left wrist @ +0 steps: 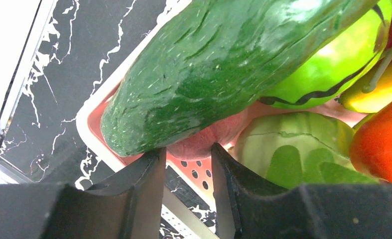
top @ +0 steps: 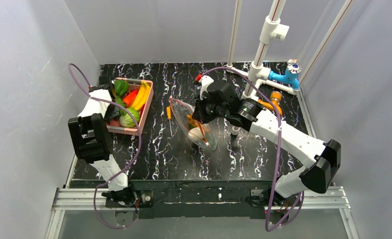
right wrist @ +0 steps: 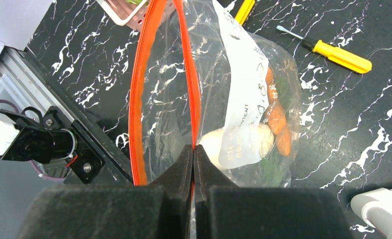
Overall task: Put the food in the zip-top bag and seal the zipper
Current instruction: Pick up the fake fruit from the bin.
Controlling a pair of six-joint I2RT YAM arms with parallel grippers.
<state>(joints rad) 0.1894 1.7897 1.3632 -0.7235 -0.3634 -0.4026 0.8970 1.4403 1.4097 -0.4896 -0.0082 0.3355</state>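
The clear zip-top bag (top: 193, 125) lies mid-table with its mouth held open. My right gripper (right wrist: 194, 147) is shut on one side of the orange-red zipper (right wrist: 190, 89); the other side (right wrist: 135, 124) bows away from it. Inside the bag are the white radish (right wrist: 208, 142), orange pieces (right wrist: 277, 119) and something green, behind a white label (right wrist: 243, 99). My left gripper (left wrist: 186, 149) is down in the pink basket (top: 146, 107), its jaws closed on the red-pink ball (left wrist: 203, 142), under the dark green cucumber (left wrist: 208, 74) and beside the green cabbage (left wrist: 293, 149).
The basket also holds a green pepper (left wrist: 333, 64), a yellow piece and an orange-red piece (left wrist: 383, 144). Yellow-handled screwdrivers lie by the bag (right wrist: 340, 56) (top: 169, 113). White pipes with a blue fitting (top: 288, 74) stand at the back right. Grey walls close in on both sides.
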